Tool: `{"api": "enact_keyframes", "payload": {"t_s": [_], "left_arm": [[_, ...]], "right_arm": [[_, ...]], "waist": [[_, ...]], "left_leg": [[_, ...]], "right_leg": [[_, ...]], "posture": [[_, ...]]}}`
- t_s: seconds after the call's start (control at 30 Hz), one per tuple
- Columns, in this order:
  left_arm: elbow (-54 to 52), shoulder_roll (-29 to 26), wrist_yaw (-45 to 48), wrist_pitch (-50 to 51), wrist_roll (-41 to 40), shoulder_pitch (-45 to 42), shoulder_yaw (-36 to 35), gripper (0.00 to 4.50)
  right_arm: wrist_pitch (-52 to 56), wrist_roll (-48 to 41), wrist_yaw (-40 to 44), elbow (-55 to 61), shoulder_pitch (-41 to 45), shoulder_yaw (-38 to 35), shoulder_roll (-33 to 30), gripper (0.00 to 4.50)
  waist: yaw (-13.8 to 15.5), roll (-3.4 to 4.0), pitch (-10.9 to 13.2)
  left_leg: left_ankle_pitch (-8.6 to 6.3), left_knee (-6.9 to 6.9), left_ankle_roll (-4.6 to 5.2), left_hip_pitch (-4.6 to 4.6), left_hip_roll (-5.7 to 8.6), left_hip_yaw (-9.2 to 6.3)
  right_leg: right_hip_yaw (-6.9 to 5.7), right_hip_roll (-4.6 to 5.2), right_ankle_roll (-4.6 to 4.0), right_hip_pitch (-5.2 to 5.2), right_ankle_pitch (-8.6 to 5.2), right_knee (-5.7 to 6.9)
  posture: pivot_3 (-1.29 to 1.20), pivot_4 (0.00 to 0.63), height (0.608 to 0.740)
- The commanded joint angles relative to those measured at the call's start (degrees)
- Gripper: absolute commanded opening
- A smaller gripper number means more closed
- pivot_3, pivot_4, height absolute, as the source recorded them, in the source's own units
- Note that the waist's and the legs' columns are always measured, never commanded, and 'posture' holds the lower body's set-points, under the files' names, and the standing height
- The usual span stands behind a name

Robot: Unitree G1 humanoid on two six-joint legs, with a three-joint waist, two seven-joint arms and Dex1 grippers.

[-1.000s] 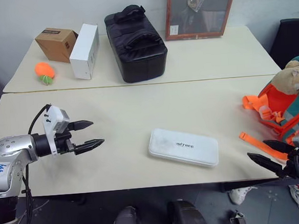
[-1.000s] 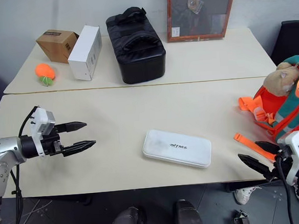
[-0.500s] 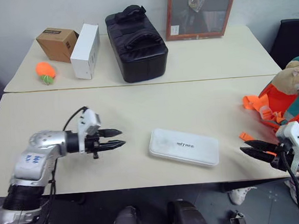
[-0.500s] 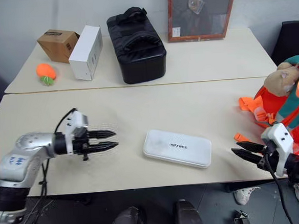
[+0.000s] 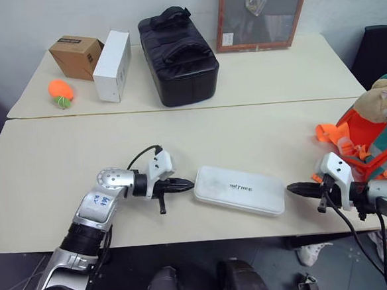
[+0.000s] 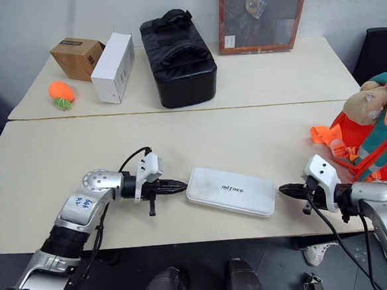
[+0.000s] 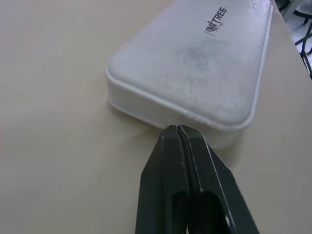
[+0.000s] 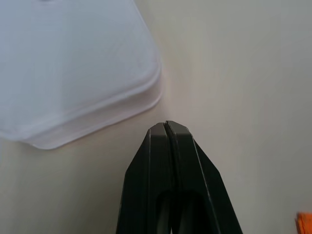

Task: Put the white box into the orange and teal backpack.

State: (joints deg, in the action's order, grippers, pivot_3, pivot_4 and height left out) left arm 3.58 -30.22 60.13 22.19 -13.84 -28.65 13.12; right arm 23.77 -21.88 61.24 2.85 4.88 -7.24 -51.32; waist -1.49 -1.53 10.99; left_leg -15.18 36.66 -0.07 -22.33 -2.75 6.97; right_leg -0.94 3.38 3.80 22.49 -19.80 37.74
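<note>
The white box point(image 5: 238, 190) lies flat near the front edge of the near table, dark lettering on its lid. My left gripper point(image 5: 189, 183) is shut, its tips at the box's left end; the left wrist view shows the closed tips point(image 7: 177, 129) right at the box's point(image 7: 195, 68) short side. Just off the box's right end, my right gripper point(image 5: 292, 189) is shut too, and in the right wrist view its tips point(image 8: 165, 125) stop a little short of the box's corner point(image 8: 73, 63). The orange and teal backpack point(image 5: 376, 139) with a tan plush toy stands at the table's right edge.
On the far table stand a black duffel bag point(image 5: 177, 53), a taller white carton point(image 5: 111, 56), a brown cardboard box point(image 5: 75, 56), an orange ball point(image 5: 59, 91) and a framed picture point(image 5: 260, 11) against the wall. An orange strap point(image 5: 325, 133) lies beside the backpack.
Both grippers have gone from open to shut. The left moved right to the box's left end; the right moved left toward its right end. The box has stayed put.
</note>
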Motion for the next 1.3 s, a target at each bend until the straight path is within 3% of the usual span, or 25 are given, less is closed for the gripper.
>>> {"api": "enact_keyframes", "payload": {"t_s": [0.03, 0.5, 0.6, 0.83, 1.0, 1.13, 1.3], "left_arm": [[-3.02, 0.38, -0.05, 0.82, -0.51, 0.14, 0.01, 0.01], [-10.53, -0.83, -2.90, 6.69, -1.94, 6.91, -1.95, 0.01], [-8.97, -3.38, -4.94, 12.56, -2.73, 7.57, -4.99, 0.59], [-11.10, -5.92, -4.92, 31.28, -15.28, 9.95, -13.90, 2.81], [-10.03, -1.35, -10.04, 46.87, -24.39, 7.36, -19.05, 4.34], [-5.11, 5.44, -17.28, 59.02, -26.63, 2.64, -22.60, 4.47], [1.23, 12.79, -24.23, 67.23, -25.19, -2.93, -24.72, 4.47]], "right_arm": [[-0.59, -0.03, 1.33, 0.23, 1.09, 0.34, -0.16, 0.00], [-1.61, 3.37, -0.78, -3.74, 8.48, 3.30, 2.89, 0.00], [-2.44, 4.58, 0.12, -3.00, 8.00, 3.65, 1.32, 0.00], [-4.73, 5.62, 2.95, -1.56, 5.46, 3.49, -2.06, 0.00], [-6.30, 6.82, 3.66, -0.78, 4.74, 4.14, -2.32, 0.00], [-6.46, 7.55, 3.35, -0.21, 5.32, 5.22, -1.37, 0.00], [-6.76, 8.30, 3.30, -0.31, 6.75, 6.58, -0.80, 0.00]], "waist": [[0.00, 0.00, 0.00], [-0.02, 0.00, 0.00], [-0.06, 0.00, 0.00], [-0.18, 0.01, 0.00], [-0.11, 0.01, 0.00], [0.16, 0.01, -0.01], [0.29, 0.01, -0.01]], "left_leg": [[0.00, 0.02, 0.00, 0.00, 0.00, 0.00], [-0.04, 0.22, 0.04, -0.03, -0.04, -0.03], [-0.05, 0.24, 0.06, -0.04, -0.04, -0.05], [-0.06, 0.23, 0.04, -0.01, -0.08, -0.07], [-0.06, 0.27, 0.03, -0.01, -0.06, -0.08], [-0.07, 0.37, 0.04, -0.03, -0.02, -0.14], [-0.07, 0.42, 0.04, 0.00, 0.03, -0.16]], "right_leg": [[0.00, 0.00, 0.00, 0.00, 0.00, 0.01], [0.00, 0.02, 0.00, -0.02, 0.00, 0.09], [-0.01, 0.03, 0.00, -0.02, 0.00, 0.09], [-0.03, 0.02, 0.00, -0.03, 0.00, 0.12], [-0.04, 0.04, 0.00, -0.05, 0.00, 0.14], [-0.09, 0.06, 0.02, -0.11, 0.01, 0.14], [-0.12, 0.06, 0.05, -0.16, 0.02, 0.14]], "posture": [[0.00, 0.150, 0.740], [0.00, 0.150, 0.740], [0.00, 0.150, 0.740], [0.00, 0.150, 0.740], [0.00, 0.150, 0.740], [0.00, 0.150, 0.740], [0.00, 0.150, 0.740]]}}
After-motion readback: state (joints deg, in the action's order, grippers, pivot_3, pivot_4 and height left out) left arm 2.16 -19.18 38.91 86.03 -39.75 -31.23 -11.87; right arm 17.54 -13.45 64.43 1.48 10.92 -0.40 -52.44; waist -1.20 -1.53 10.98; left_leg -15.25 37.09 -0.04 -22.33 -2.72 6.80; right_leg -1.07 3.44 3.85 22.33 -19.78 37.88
